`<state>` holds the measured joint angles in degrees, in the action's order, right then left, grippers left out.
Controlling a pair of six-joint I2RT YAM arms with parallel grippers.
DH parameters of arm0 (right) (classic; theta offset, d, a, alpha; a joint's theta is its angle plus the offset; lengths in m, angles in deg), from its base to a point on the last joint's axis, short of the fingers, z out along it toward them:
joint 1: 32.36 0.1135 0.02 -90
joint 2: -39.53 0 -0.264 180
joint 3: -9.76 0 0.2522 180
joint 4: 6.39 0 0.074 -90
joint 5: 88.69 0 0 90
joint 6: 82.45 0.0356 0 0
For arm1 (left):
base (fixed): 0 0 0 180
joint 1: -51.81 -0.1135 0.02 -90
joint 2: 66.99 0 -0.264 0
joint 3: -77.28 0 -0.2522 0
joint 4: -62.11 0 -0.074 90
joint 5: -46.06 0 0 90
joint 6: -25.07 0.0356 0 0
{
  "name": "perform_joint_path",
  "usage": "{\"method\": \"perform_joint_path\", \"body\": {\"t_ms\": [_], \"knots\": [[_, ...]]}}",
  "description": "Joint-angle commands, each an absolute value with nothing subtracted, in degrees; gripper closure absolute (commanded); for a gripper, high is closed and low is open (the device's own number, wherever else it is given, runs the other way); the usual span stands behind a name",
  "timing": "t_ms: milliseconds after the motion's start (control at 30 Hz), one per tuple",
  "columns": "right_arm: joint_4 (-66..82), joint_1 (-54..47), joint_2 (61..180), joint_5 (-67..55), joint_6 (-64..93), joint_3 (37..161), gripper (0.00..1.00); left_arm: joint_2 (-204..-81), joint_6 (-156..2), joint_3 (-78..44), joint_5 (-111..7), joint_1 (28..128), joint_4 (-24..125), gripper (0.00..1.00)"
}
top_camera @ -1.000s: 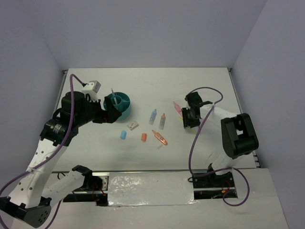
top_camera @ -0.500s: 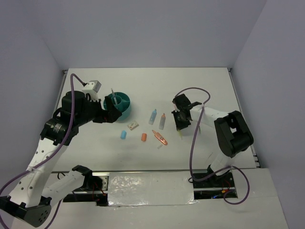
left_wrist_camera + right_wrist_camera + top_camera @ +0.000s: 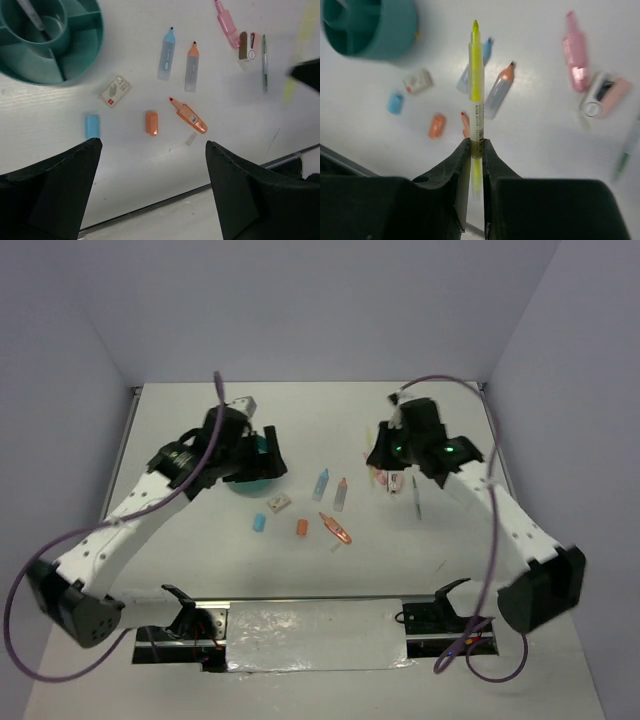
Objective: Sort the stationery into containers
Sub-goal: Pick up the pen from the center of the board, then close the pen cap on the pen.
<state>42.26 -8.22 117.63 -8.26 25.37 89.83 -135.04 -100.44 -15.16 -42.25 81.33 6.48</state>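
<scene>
Right gripper [image 3: 476, 150] risen, clamped on yellow pen [image 3: 476, 85]; left gripper [image 3: 152, 145] released. Organizer [image 3: 80, 67], 10 o'clock, holds one thin pen [image 3: 32, 17]; markers [image 3: 166, 54], erasers [image 3: 151, 123] remain.

A white table [image 3: 300, 410] stands boxed by 3 plain pale lavender walls [image 3: 320, 310] under even light.

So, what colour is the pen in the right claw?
Yellow. The pen is pinched in the right claw; the right wrist view shows it best.
</scene>
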Motion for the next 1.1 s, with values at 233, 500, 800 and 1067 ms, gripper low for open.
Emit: {"method": "perform_joint_path", "body": {"t_ms": [233, 500, 800, 1067], "knots": [[71.69, -19.44, 92.29, 15.01, 43.66, 101.92, 1.00, -162.77, -126.27, 0.32, -27.60, 102.24, 12.49, 0.07], [75.91, -19.79, 88.13, 12.37, 42.08, 103.33, 1.00, -189.66, -141.12, 28.13, -17.59, 111.13, 2.48, 0.14], [77.15, -19.79, 85.49, 8.52, 36.99, 105.08, 1.00, -203.30, -142.02, 38.74, -18.27, 111.14, 4.75, 0.33], [75.83, -19.79, 85.49, 1.67, 34.09, 105.53, 1.00, -209.28, -138.41, 40.68, -17.14, 111.31, 9.23, 0.41]]}}
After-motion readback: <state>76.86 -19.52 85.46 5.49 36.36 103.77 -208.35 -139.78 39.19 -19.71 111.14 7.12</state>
